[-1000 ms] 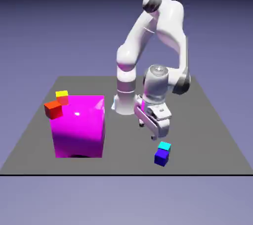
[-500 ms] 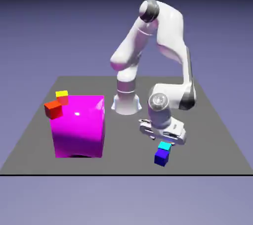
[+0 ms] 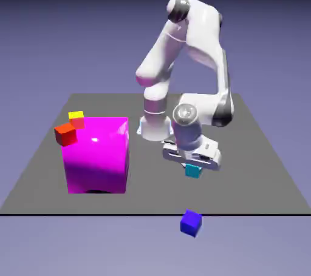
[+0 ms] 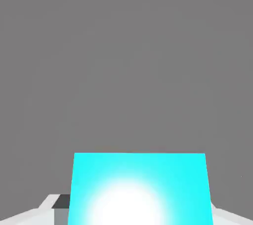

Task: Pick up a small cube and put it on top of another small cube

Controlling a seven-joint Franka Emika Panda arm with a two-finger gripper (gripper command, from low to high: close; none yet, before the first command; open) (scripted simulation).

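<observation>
The small turquoise cube (image 3: 193, 171) was pinched between the jaws of the white two-finger gripper (image 3: 192, 157), right of centre in the exterior view, over the flat dark-grey tabletop (image 3: 146, 203); a plain blue-violet backdrop (image 3: 73, 32) filled the upper frame.

– See any shine on the magenta block (image 3: 97, 165), toward eight o'clock?
– Glossy and smooth, like plastic.
– And on the arm (image 3: 203, 32)?
– Smooth, shiny white, like plastic; dark, metal-like band (image 3: 178, 8) near twelve.
– On the table (image 3: 255, 190)?
– Matt, smooth.
– And on the cyan cube (image 4: 190, 179), six o'clock in the hand view?
– Smooth, with white glare.
</observation>
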